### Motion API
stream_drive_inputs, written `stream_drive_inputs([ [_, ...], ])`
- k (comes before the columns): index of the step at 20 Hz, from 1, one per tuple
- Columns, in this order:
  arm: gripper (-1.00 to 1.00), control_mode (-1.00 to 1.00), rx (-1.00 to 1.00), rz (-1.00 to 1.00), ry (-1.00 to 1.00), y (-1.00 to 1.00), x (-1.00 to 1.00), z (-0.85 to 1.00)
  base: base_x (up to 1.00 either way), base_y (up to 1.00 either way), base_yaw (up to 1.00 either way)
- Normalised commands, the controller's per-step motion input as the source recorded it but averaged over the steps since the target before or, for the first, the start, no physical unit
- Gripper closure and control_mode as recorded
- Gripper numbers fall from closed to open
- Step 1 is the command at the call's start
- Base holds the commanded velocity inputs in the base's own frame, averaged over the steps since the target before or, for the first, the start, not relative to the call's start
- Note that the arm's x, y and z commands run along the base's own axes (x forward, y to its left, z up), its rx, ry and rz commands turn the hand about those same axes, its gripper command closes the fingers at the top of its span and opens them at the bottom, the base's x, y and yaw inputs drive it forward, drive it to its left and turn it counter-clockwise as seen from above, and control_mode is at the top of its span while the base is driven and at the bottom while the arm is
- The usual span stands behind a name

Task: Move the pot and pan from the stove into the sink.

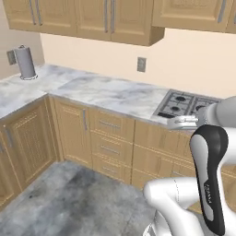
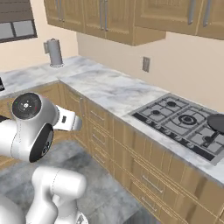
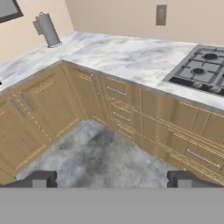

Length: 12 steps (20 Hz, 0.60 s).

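The hand point(image 3: 111, 179) is wide open and holds nothing. In the hand view its two dark fingertips point(image 3: 40, 178) stick up at the bottom of the frame, one at the lower left and one at the lower right, far apart from each other. Between them you can see the grey floor point(image 3: 100, 153). The hand is up in the air and touches nothing.

Past the floor stand the wooden cupboards point(image 3: 118, 109), which run across the middle of the hand view. On top of them lies the grey and white bench point(image 3: 113, 54).

The stove point(image 3: 201, 70) sits in the bench at the upper right of the hand view. It is steel grey with grey grates and round burners. In the right base view the stove point(image 2: 179, 120) is at the middle right of the frame, and in the left base view the stove point(image 1: 182, 103) is at the right, partly behind the white arm point(image 1: 207, 156).

The pan point(image 2: 216, 123) rests on the stove at the far right edge of the right base view. Just a dark round part of it shows there.

A grey paper towel roll point(image 3: 47, 29) stands upright on the bench at the upper left of the hand view. A grey wall plug point(image 3: 161, 15) is on the wall at the top, above the bench.
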Motion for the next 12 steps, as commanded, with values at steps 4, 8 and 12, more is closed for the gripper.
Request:
stream_drive_inputs([
  [4, -1.0, 1.0, 0.0, 0.0, 0.0, 0.0, 0.0, 0.0, 0.15, -0.18, -0.42],
  [8, -1.0, 1.0, 0.0, 0.0, 0.0, 0.0, 0.0, 0.0, 0.15, -0.2, -0.41],
  [12, -1.0, 1.0, 0.0, 0.0, 0.0, 0.0, 0.0, 0.0, 0.17, -0.19, -0.41],
])
